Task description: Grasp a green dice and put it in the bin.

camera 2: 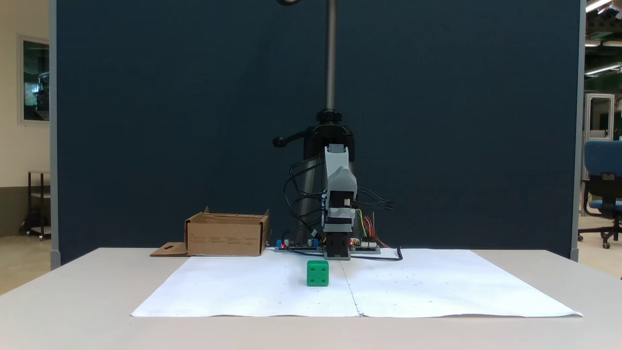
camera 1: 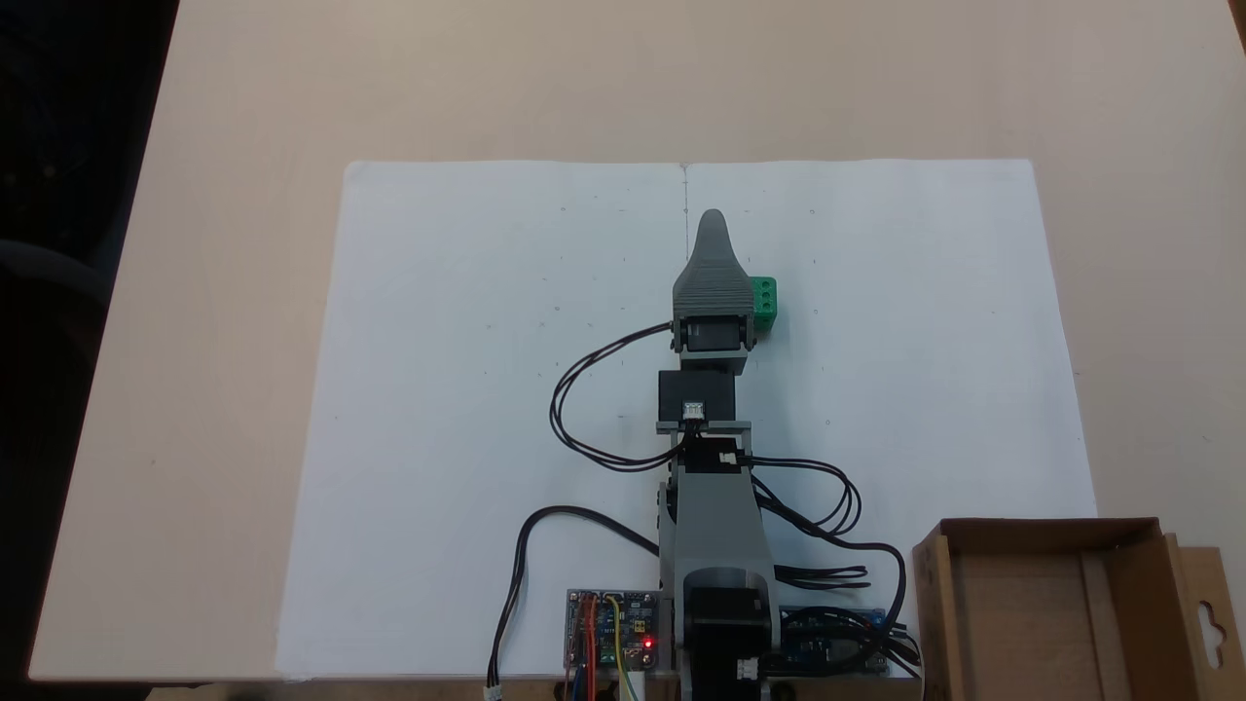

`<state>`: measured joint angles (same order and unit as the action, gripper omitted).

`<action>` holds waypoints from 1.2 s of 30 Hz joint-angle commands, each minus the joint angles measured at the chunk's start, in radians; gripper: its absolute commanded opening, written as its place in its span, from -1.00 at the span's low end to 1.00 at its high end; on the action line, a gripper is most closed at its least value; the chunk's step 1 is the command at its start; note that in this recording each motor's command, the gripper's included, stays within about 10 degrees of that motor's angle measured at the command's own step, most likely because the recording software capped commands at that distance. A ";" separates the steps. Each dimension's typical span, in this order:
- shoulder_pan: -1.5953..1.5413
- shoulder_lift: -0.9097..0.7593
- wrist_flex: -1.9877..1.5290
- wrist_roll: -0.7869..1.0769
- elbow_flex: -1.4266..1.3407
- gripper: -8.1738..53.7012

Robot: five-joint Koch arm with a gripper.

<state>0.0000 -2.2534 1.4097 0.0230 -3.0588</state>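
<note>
One green dice [camera 2: 318, 272], one bin [camera 2: 227, 236]; hand [camera 1: 712, 222] partly open.

A dark blue partition panel [camera 2: 194, 121] is standing behind a pale beige table [camera 2: 73, 301], which is carrying a white paper sheet [camera 2: 413, 287]. A metal pole [camera 2: 331, 53] is rising in front of the panel. At far right, a blue office chair [camera 2: 602, 184] is sitting on a tan floor [camera 2: 597, 238] under ceiling strip lights [camera 2: 602, 5]. At left, a framed window [camera 2: 35, 80] is hanging on a cream wall [camera 2: 24, 150].
</note>
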 commanded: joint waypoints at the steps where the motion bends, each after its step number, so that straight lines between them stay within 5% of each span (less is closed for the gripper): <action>1: -0.054 -0.107 -0.031 0.066 -0.072 0.66; 36: -0.048 -0.110 -0.017 0.067 -0.072 0.66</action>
<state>-0.0337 -2.2534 1.3714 0.0383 -3.0588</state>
